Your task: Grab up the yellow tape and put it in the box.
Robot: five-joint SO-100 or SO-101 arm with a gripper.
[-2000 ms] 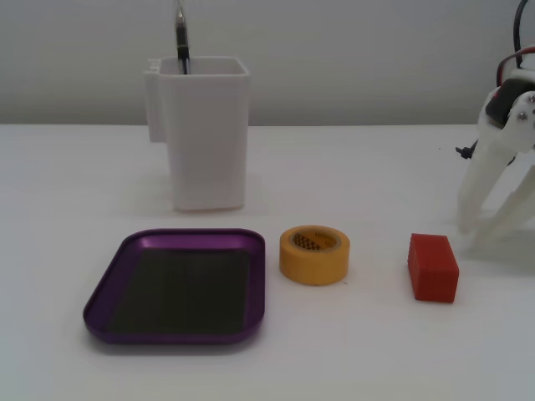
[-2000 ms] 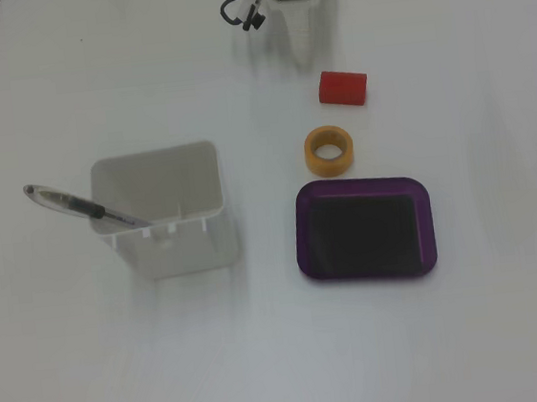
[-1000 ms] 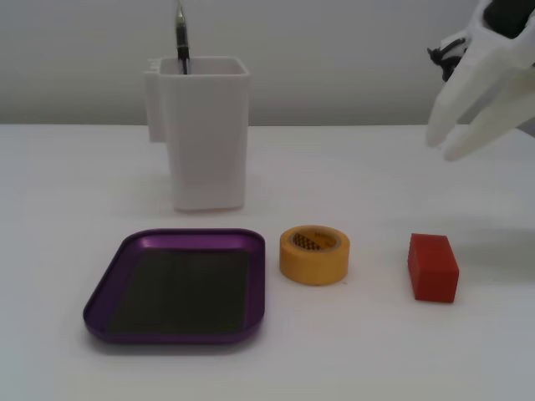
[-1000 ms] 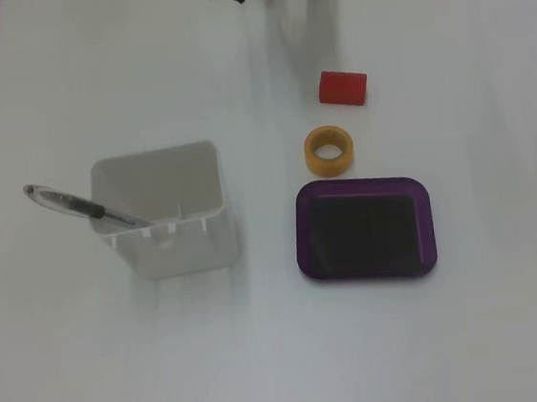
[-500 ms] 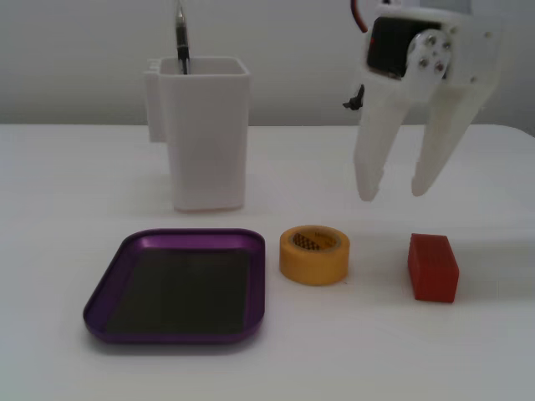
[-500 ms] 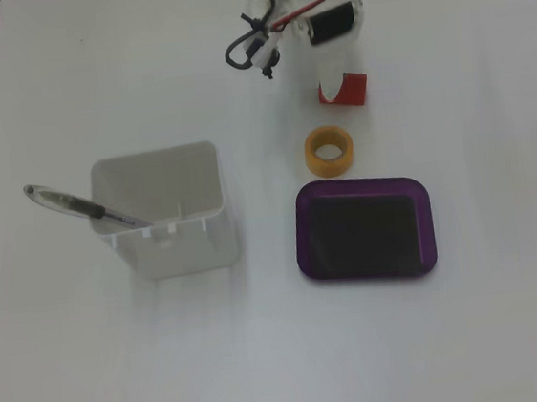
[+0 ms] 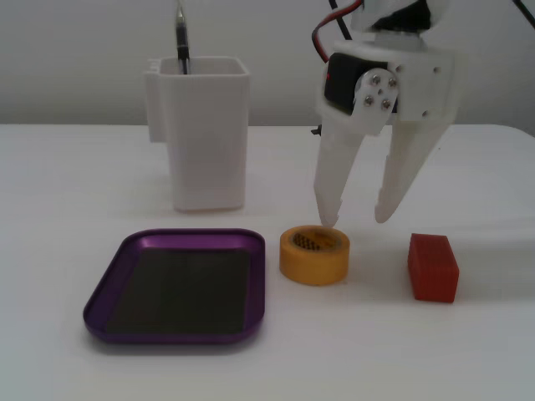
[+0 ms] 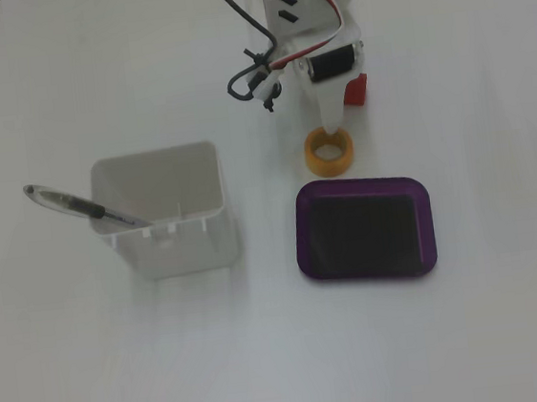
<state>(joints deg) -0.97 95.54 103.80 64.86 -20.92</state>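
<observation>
The yellow tape (image 7: pixel 313 266) lies flat on the white table, hollow core up, just right of the purple box (image 7: pixel 111 281). My white gripper (image 7: pixel 355 221) hangs open above the table. Its left fingertip (image 7: pixel 328 219) is at the tape's far rim, and the other tip is in the gap between the tape and the red block. Nothing is held. In the other fixed view, one finger of the gripper (image 8: pixel 335 122) points down at the tape (image 8: pixel 329 167), which sits just above the box (image 8: pixel 302 228).
A red block (image 7: pixel 433 267) lies right of the tape and shows partly under the arm (image 8: pixel 359 91). A tall white container (image 7: pixel 205 142) with a pen (image 7: pixel 181 38) stands behind the box, and shows in the other view (image 8: pixel 171 235).
</observation>
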